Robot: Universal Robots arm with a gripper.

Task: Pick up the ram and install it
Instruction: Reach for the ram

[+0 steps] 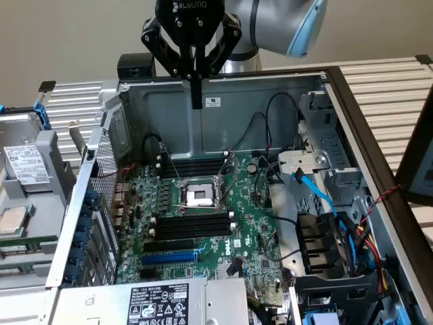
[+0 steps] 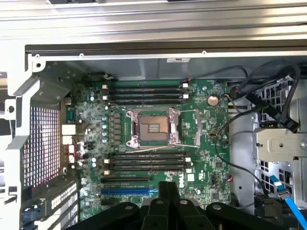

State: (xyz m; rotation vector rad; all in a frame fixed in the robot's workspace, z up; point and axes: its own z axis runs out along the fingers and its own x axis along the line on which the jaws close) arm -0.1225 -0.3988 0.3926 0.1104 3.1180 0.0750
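pincer (image 1: 196, 101) fingers pressed together, nothing visible between them, hanging over the open computer case (image 1: 155, 115) near its back wall | ram: cannot tell where it lies; black slots (image 2: 146, 162) by the cpu socket (image 2: 152, 128) too dark to read | arm cut off at exterior view's top

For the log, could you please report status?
Hand shut, no ram in it, above open case. Memory slots look empty. Black cable beside wall-side slots.

green motherboard (image 2: 206, 143) with black slots (image 2: 146, 160), 1 blue slot (image 2: 128, 190), grey case (image 2: 120, 67).
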